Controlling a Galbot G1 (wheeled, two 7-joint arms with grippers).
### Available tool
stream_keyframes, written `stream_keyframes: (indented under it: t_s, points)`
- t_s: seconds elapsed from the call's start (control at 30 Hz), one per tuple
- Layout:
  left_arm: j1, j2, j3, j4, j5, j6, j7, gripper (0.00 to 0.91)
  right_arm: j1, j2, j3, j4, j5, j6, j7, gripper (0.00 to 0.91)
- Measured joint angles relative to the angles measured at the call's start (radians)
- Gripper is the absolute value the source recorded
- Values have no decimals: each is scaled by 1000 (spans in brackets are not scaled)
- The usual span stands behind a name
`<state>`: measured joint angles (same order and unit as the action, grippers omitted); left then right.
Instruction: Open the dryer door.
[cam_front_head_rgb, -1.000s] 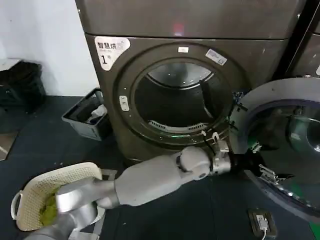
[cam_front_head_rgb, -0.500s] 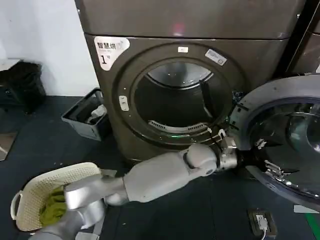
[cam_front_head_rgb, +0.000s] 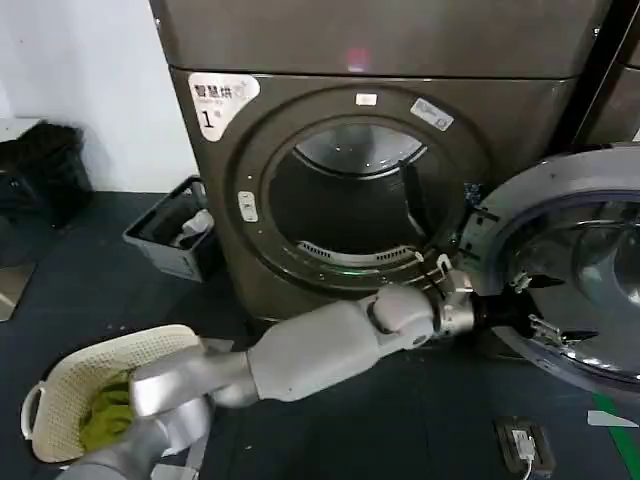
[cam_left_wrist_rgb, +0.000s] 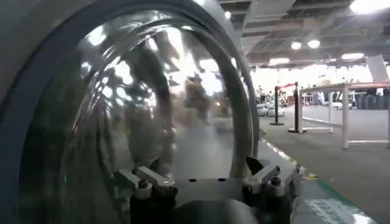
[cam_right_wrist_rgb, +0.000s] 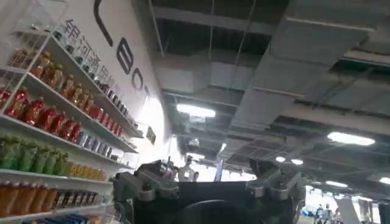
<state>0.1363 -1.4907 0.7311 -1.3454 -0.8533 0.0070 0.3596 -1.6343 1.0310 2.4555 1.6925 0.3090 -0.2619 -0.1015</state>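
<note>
The dryer door (cam_front_head_rgb: 560, 180), chrome-rimmed with dark glass, stands swung out to the right of the bronze-grey machine with the "1" sticker (cam_front_head_rgb: 215, 100). The drum opening (cam_front_head_rgb: 350, 200) is uncovered. My left arm reaches across the front of the machine, and the left gripper (cam_front_head_rgb: 508, 318) is against the lower inner side of the door, open with nothing held. Seen from the left wrist, the door's domed glass (cam_left_wrist_rgb: 152, 109) is right in front of the left gripper (cam_left_wrist_rgb: 207, 176). My right gripper (cam_right_wrist_rgb: 207, 182) points up at a ceiling, open and empty.
A cream laundry basket (cam_front_head_rgb: 60, 380) with green cloth sits on the floor at the near left. A grey crate (cam_front_head_rgb: 165, 245) stands left of the machine. A small black device (cam_front_head_rgb: 523, 440) lies on the floor below the door. Another machine (cam_front_head_rgb: 620, 110) adjoins on the right.
The door has swung farther out to the right. My left arm has stretched right with it, keeping the gripper at the door's inner lower edge.
</note>
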Motion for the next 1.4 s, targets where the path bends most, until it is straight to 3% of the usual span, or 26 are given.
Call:
stream_keyframes:
  t_s: [0.83,1.13,1.4]
  points:
    - [12,257,-2,-251,-20,-38,19,907,11,-12,-11,10,-1,4,-3,907]
    - [14,398,-26,-370,25,-27,51,907,12,-13,-10,13,-7,7,-4,907]
    - [-11,569,-4,-478,68,-79,64,907,11,-10,-11,26,-7,8,-5,907]
